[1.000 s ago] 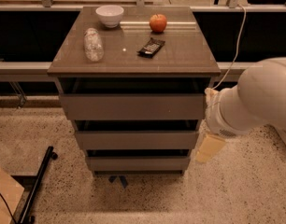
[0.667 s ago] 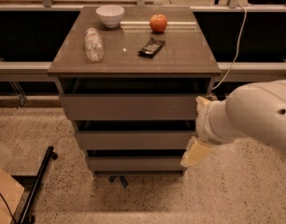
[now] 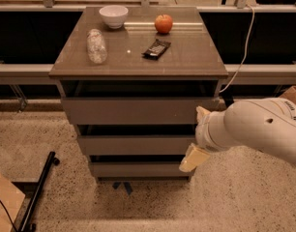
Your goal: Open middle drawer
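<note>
The cabinet has three grey-brown handleless drawer fronts. The middle drawer point(image 3: 133, 145) is the second one, its flat front in line with the others, with a dark gap above it. My gripper point(image 3: 196, 137) hangs at the right end of the middle drawer front, in front of the cabinet's right edge. Its cream fingers are spread apart, one fingertip point(image 3: 202, 113) up near the top drawer point(image 3: 133, 111), the other point(image 3: 190, 159) down near the lowest drawer point(image 3: 138, 169). It holds nothing. My white arm point(image 3: 264, 129) comes in from the right.
On the cabinet top point(image 3: 186, 57) lie a white bowl point(image 3: 113, 15), an apple point(image 3: 163, 23), a plastic bottle on its side point(image 3: 96, 46) and a dark snack bar point(image 3: 156, 48). A black pole point(image 3: 39, 190) lies on the floor at left, and a cable point(image 3: 241, 52) hangs at right.
My arm has moved left, bringing the gripper from beside the cabinet's right side to the right end of the middle drawer front. The drawers have not moved.
</note>
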`<state>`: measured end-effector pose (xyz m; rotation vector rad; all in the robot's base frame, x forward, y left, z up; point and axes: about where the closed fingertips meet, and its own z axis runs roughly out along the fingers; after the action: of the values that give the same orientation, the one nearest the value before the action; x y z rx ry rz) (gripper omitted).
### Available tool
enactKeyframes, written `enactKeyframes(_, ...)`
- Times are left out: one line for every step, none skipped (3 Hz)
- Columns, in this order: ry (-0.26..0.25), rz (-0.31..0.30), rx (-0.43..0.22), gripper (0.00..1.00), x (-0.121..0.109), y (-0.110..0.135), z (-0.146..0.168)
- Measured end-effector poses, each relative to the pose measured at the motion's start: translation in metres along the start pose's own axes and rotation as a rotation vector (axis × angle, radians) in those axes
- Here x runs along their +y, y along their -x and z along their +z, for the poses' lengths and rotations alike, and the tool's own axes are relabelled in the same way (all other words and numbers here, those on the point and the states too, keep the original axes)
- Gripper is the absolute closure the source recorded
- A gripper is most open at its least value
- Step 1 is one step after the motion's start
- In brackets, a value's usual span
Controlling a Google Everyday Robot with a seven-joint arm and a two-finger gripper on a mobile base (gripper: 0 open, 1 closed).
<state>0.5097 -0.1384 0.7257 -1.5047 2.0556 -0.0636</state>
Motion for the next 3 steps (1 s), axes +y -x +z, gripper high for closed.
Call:
enactKeyframes(-0.009, 0.007, 0.028, 0.00, 0.004, -0.003, 0.002)
enactKeyframes(-0.024, 0.072, 0.031, 0.00, 0.015, -0.013, 0.024)
enactKeyframes(-0.056, 0.126, -0.012, 0.00, 0.009, -0.012, 0.056)
